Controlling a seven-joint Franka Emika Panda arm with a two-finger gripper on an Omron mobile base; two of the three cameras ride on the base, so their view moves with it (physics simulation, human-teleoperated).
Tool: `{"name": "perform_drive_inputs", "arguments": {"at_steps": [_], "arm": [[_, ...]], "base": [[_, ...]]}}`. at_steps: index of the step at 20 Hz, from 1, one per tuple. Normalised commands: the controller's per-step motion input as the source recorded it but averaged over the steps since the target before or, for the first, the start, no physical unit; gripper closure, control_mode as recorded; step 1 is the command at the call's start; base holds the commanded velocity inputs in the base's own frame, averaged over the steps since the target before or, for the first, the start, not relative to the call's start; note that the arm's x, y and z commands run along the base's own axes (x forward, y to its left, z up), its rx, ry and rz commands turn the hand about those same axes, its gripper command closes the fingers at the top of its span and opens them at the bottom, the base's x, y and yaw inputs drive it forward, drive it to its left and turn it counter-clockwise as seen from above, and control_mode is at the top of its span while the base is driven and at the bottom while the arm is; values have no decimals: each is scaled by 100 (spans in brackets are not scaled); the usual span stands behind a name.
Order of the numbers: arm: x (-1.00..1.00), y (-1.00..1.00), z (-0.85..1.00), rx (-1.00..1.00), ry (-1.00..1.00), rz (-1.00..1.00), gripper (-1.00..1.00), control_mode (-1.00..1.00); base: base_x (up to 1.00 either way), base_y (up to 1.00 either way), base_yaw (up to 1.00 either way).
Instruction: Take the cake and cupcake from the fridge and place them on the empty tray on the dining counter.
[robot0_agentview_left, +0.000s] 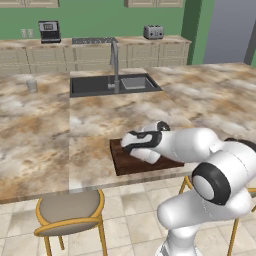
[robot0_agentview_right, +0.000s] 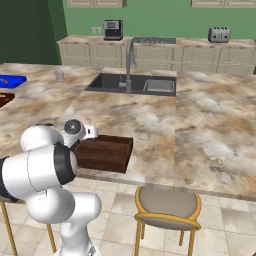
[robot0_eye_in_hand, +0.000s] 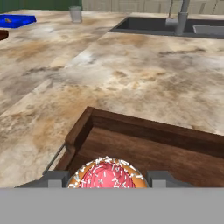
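The cupcake (robot0_eye_in_hand: 107, 174), pink frosting with white sprinkles on a tan base, sits between my two fingertips in the hand view. My gripper (robot0_eye_in_hand: 109, 180) is shut on it just above the near end of the dark brown wooden tray (robot0_eye_in_hand: 153, 144). That tray (robot0_agentview_left: 131, 165) lies at the front edge of the marbled dining counter (robot0_agentview_left: 95, 120), and my gripper (robot0_agentview_left: 128, 143) hovers over its left part. In the right base view the tray (robot0_agentview_right: 107, 150) lies partly behind my arm. The cake is out of view.
The dark sink (robot0_agentview_left: 97, 85) with its faucet (robot0_agentview_left: 115, 60) is set into the counter behind the tray. A glass (robot0_agentview_left: 32, 86) stands at the far left, and a blue dish (robot0_agentview_right: 11, 80) further left. Stools (robot0_agentview_left: 70, 210) (robot0_agentview_right: 167, 202) stand below the counter edge.
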Motion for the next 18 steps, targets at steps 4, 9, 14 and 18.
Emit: {"name": "perform_drive_inputs", "arguments": {"at_steps": [4,9,14,18], "arm": [[0,1,0,0,17,-7,100,-100],[0,0,0,0,17,-6,100,-100],[10,0,0,0,7,-5,100,-100],[5,0,3,0,-1,-2,100,-100]], "base": [[0,0,0],[0,0,0],[0,0,0],[0,0,0]]}}
